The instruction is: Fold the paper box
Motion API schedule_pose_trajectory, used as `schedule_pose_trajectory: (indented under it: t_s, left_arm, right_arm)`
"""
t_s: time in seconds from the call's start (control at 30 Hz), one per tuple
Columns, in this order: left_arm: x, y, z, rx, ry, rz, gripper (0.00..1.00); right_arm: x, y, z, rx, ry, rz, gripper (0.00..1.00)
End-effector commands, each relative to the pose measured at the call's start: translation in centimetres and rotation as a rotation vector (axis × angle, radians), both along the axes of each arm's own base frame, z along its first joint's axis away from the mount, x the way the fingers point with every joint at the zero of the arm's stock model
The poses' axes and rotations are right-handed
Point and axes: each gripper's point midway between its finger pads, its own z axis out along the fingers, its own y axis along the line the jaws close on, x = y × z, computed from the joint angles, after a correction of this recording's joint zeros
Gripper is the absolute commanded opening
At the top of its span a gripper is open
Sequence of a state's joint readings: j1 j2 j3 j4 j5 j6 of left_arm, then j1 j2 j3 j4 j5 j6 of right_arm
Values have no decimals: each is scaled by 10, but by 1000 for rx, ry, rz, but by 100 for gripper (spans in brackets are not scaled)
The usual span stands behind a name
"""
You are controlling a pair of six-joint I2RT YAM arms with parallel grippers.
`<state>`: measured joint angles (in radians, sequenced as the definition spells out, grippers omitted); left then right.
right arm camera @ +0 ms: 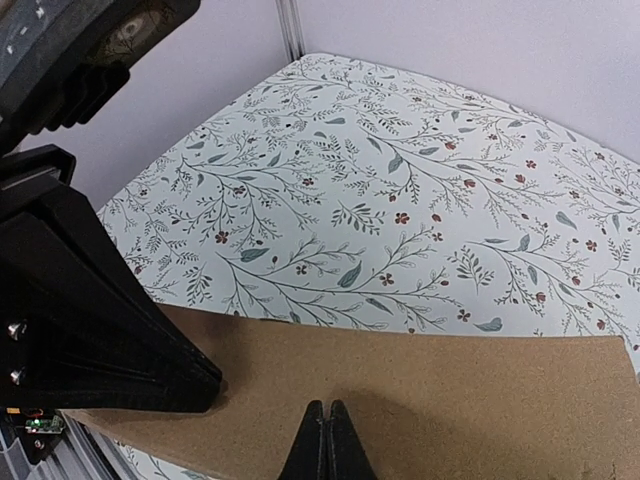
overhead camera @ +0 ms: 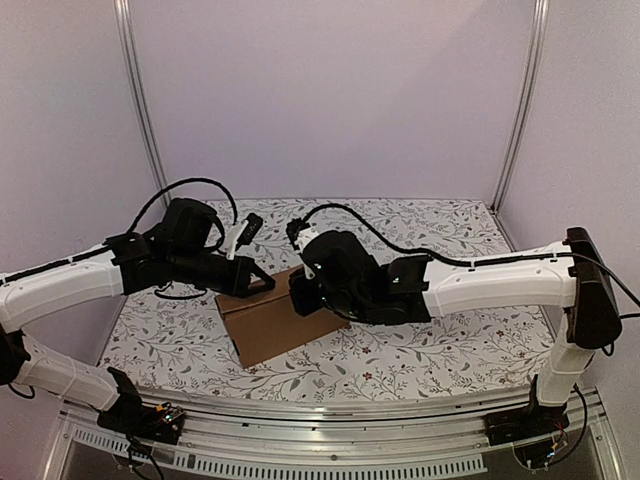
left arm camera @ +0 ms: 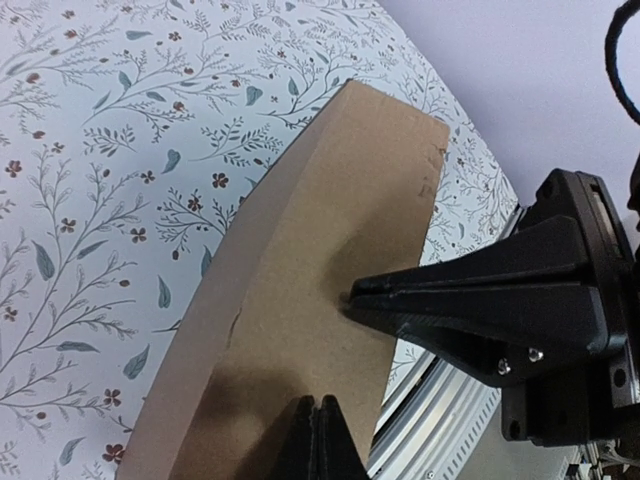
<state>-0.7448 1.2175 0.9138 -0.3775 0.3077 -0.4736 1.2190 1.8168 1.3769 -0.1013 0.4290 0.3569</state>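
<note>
The bench [overhead camera: 450,340], covered in a floral print, fills the middle of the top view. The two arms are reached in over it from the lower left and lower right, and they meet just left of centre.

The paper box [overhead camera: 270,325] is laid on the bench below that meeting point, in the lower centre of the frame, close to the near edge. It is seen as a plain brown box with a tall front side. Its top, under the hands, shows as a darker strip and seems to be folded shut, though the shape there is hidden by the hands. In the left wrist view the cardboard looks slightly bowed.

The left hand [left arm camera: 318,420] is shut, fingers pressed together with nothing between them, its tip placed over the brown panel. The right hand [right arm camera: 326,425] is likewise shut and empty. Each hand's tip appears to rest on the cardboard, close beside the other; true contact cannot be confirmed.

A pressing step is judged to be in hand: a panel is being held or creased with closed fingertips, not gripped. The next move would call for one tip to be used as an anchor while a flap is pushed over along its crease.
</note>
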Motion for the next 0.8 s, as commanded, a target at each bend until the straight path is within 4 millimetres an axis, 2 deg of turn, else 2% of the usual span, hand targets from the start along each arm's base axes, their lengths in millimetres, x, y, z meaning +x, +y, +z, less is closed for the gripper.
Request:
schedule_pose_trajectory:
  t_s: [0.0,0.17,0.3,0.5,0.67,0.77]
  left_arm:
    - [-5,11,-30,106,29,18,0]
    - [-5,15,-36,128,31,30,0]
    - [-6,15,-41,138,38,33,0]
    - [-9,15,-43,143,44,26,0]
    - [-10,16,-43,151,45,29,0]
    - [-10,17,-42,153,43,31,0]
  right_arm:
    - [3,-31,-16,-147,23,-18,0]
    - [20,-54,14,-109,-1,-47,0]
    - [36,-76,27,-110,-18,-82,0]
    - [55,-97,30,-125,-15,-120,0]
    - [60,-98,30,-123,-6,-111,0]
    - [60,-97,19,-134,13,-106,0]
